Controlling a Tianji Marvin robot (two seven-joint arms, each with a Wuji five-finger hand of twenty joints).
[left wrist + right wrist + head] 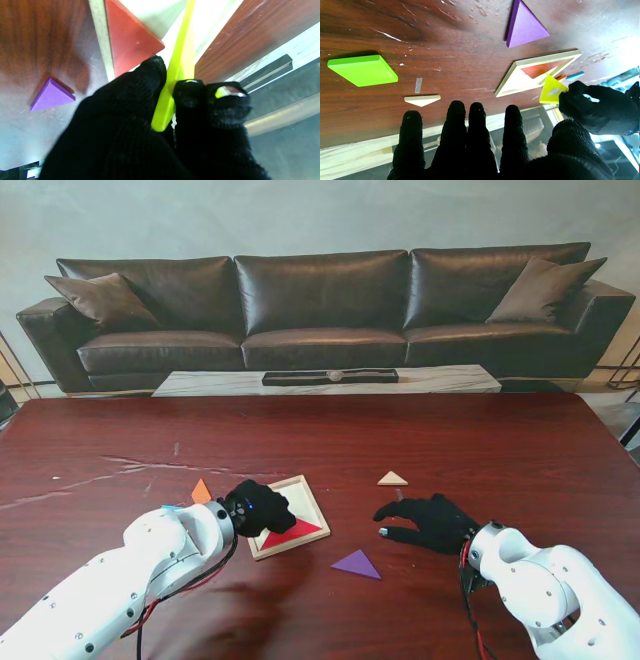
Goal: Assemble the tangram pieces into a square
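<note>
Over the square tray (312,502), the left hand (256,508) pinches a yellow triangle (551,90) on edge, likely to seat it beside the red triangle (297,531); the right hand (432,523) rests spread, empty.

Seven tangram pieces (526,27) (five triangles), one tray (510,72)

The right hand (480,145) held nothing, its fingers (456,120) spread over the counter (370,25); a green square (362,70) lay well apart from a cream triangle (422,100); a purple triangle (523,26) sat near the tray (510,75), which held a red piece (540,69); the left hand (600,110) pinched a yellow triangle (551,91) beside the tray.
</note>
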